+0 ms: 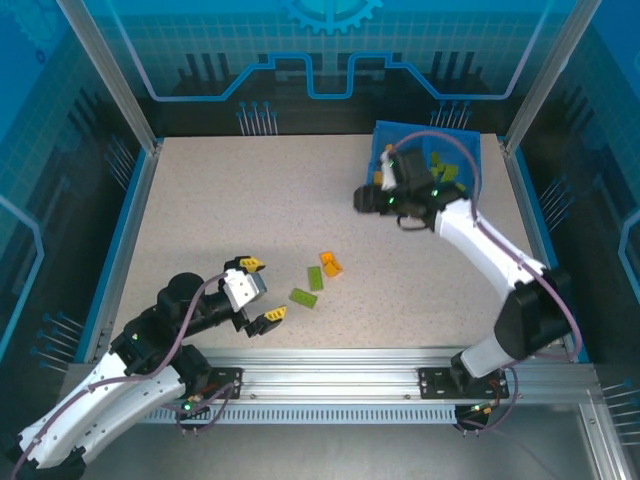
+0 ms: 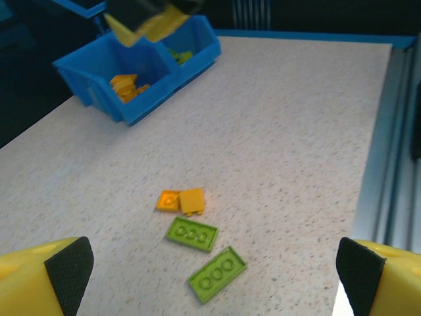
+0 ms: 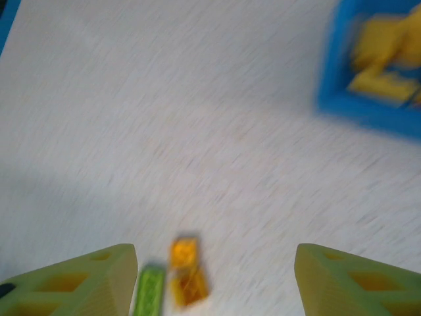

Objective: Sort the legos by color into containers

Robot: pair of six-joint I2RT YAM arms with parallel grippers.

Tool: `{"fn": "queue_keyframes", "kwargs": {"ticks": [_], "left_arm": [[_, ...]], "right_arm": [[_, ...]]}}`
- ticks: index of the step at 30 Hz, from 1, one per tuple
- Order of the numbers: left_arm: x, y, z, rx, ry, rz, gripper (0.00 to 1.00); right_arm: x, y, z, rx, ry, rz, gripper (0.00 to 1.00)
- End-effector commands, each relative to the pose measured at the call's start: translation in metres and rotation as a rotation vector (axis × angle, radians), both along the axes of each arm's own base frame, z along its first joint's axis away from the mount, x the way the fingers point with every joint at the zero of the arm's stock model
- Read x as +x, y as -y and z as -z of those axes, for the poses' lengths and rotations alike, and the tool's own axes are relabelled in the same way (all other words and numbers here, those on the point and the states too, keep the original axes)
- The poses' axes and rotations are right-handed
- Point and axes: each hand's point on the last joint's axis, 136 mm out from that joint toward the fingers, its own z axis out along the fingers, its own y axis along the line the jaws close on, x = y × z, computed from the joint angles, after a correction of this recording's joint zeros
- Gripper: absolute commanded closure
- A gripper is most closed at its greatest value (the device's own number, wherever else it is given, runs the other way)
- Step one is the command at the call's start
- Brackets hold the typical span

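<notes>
Legos [image 2: 191, 234] lie loose in a small cluster on the speckled tabletop [image 2: 296, 118], about midway along it and closer to its near edge. Two green plates [image 2: 216, 274] sit just beside each other. Two small orange pieces [image 2: 169, 199] touch side by side just beyond them. More bricks sit in the blue bin [image 2: 148, 105] at the far right corner, with orange bricks [image 2: 128, 85] in one compartment and green bricks [image 2: 181, 56] in the other across the divider. The right gripper [image 1: 370, 195] hangs at the bin's left side, its fingers apart with nothing between them; its own camera view is blurred. The left gripper [image 1: 265, 290] is held high near the near edge, left of the cluster, its jaws spread wide and empty.
</notes>
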Motion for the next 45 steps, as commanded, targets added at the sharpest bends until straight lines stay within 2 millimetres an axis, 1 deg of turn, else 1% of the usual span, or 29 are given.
{"fn": "queue_keyframes", "kwargs": {"ticks": [1,3,4,6,8,10,12,16,20,24,28,30,32,35,37,39,41,45], "left_arm": [[0.011,-0.023,-0.005,0.053,0.042,-0.127,0.01],[0.016,-0.034,-0.001,0.077,0.044,-0.188,0.01],[0.017,-0.038,0.000,0.087,0.046,-0.206,0.01],[0.017,-0.043,0.001,0.096,0.052,-0.227,0.01],[0.016,-0.043,0.001,0.092,0.057,-0.221,0.01],[0.014,-0.041,0.001,0.085,0.058,-0.207,0.01],[0.012,-0.040,0.003,0.085,0.056,-0.195,0.01],[0.012,-0.039,0.004,0.091,0.056,-0.186,0.01],[0.010,-0.037,0.006,0.092,0.050,-0.169,0.01],[0.009,-0.036,0.008,0.101,0.051,-0.163,0.01],[0.009,-0.036,0.009,0.103,0.050,-0.161,0.01],[0.009,-0.036,0.009,0.102,0.052,-0.160,0.01],[0.008,-0.035,0.008,0.097,0.050,-0.151,0.01],[0.005,-0.030,0.009,0.093,0.051,-0.119,0.01],[0.002,-0.025,0.012,0.097,0.051,-0.081,0.01],[-0.001,-0.021,0.014,0.101,0.048,-0.043,0.01],[-0.004,-0.017,0.015,0.102,0.043,-0.012,0.01],[-0.008,-0.011,0.017,0.098,0.025,0.023,0.01]], "right_arm": [[-0.065,-0.034,0.051,-0.041,-0.132,-0.058,0.36],[-0.100,-0.057,0.074,-0.044,-0.195,-0.073,0.36],[-0.112,-0.065,0.084,-0.051,-0.223,-0.077,0.36],[-0.126,-0.076,0.102,-0.092,-0.256,-0.064,0.36],[-0.130,-0.082,0.117,-0.120,-0.271,-0.051,0.35],[-0.126,-0.088,0.125,-0.138,-0.248,-0.047,0.34],[-0.119,-0.096,0.131,-0.136,-0.231,-0.045,0.33],[-0.108,-0.113,0.142,-0.154,-0.239,-0.057,0.34],[-0.094,-0.110,0.162,-0.217,-0.220,-0.002,0.34],[-0.083,-0.119,0.174,-0.229,-0.216,-0.001,0.35],[-0.080,-0.127,0.184,-0.254,-0.225,-0.006,0.38],[-0.080,-0.122,0.191,-0.304,-0.224,0.011,0.42],[-0.081,-0.112,0.199,-0.371,-0.213,0.033,0.46],[-0.085,-0.102,0.211,-0.433,-0.210,0.035,0.52],[-0.086,-0.100,0.212,-0.428,-0.205,0.029,0.57],[-0.086,-0.101,0.205,-0.410,-0.187,0.022,0.62],[-0.085,-0.102,0.191,-0.384,-0.162,0.013,0.66],[-0.084,-0.101,0.161,-0.340,-0.107,-0.013,0.68]]}}
